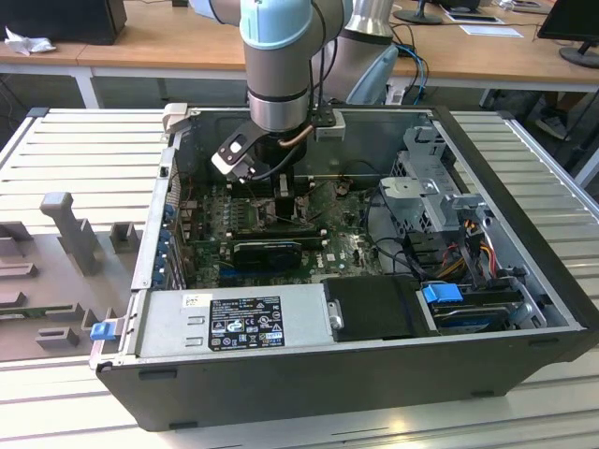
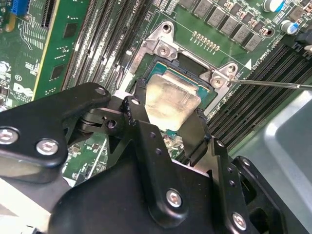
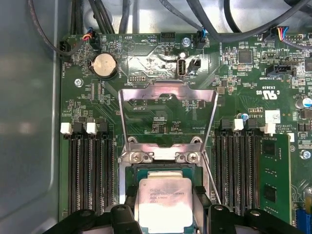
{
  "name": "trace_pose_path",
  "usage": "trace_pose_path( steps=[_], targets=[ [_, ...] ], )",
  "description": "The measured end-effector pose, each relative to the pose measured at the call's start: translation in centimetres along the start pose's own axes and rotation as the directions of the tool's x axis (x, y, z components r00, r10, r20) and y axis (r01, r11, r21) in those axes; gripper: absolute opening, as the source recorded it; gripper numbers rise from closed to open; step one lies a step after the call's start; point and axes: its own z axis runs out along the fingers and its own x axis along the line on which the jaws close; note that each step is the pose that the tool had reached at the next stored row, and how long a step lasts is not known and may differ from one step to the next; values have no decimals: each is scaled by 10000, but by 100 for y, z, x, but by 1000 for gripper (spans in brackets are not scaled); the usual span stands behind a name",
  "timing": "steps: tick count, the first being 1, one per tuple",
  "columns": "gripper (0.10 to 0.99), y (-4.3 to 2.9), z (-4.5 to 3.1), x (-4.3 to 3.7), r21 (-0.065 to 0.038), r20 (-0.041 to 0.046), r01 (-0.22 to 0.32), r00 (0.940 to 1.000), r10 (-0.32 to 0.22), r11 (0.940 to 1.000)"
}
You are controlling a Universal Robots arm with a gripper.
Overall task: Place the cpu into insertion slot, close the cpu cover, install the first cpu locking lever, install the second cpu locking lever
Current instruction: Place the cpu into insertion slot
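The cpu [image 2: 171,100] [image 3: 163,197], a small square chip with a pale metal top, sits between my two black fingers [image 2: 138,105], level with or just above the insertion slot [image 3: 157,169] [image 2: 157,66]; contact with it cannot be judged. My gripper [image 2: 168,114] [image 3: 164,214] is shut on the chip's two opposite edges. The cpu cover [image 3: 168,92], a thin silver frame with an open centre, stands swung up from its hinge beyond the slot. A thin wire locking lever [image 2: 273,84] [image 3: 209,178] lies loose beside the socket. In the exterior view the gripper [image 1: 285,187] reaches down into the open computer case [image 1: 524,234].
Black memory slots [image 3: 90,170] flank the socket on both sides, and a green memory module [image 3: 275,175] [image 2: 58,48] stands in one. A coin battery [image 3: 105,64] and cables [image 3: 219,29] lie past the cover. The case also holds a power supply [image 1: 234,323] and drive bays [image 1: 435,192].
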Motion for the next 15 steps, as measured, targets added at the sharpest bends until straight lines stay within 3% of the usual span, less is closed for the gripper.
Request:
trace_pose_path(
  steps=[3, 5, 7, 10, 11, 12, 13, 14, 15],
  targets=[
    [604, 0, 1, 0, 0, -1, 0, 10000, 0, 10000],
    [604, 6, -86, 1, -1, -1, -1, 10000, 1, 10000],
    [588, 9, -122, 2, 0, -1, 0, 10000, 0, 10000],
    [400, 10, -150, 2, 0, -1, -1, 10000, 1, 10000],
    [278, 11, -159, 2, 0, -1, 0, 10000, 0, 10000],
    [220, 12, -167, 3, -1, -2, 0, 10000, 0, 10000],
    [220, 12, -169, 3, -2, -3, 0, 10000, 0, 10000],
    [106, 12, -172, 2, -1, -1, 0, 10000, 0, 10000],
    [106, 13, -180, 2, 0, 0, 0, 10000, 0, 10000]
  ],
)
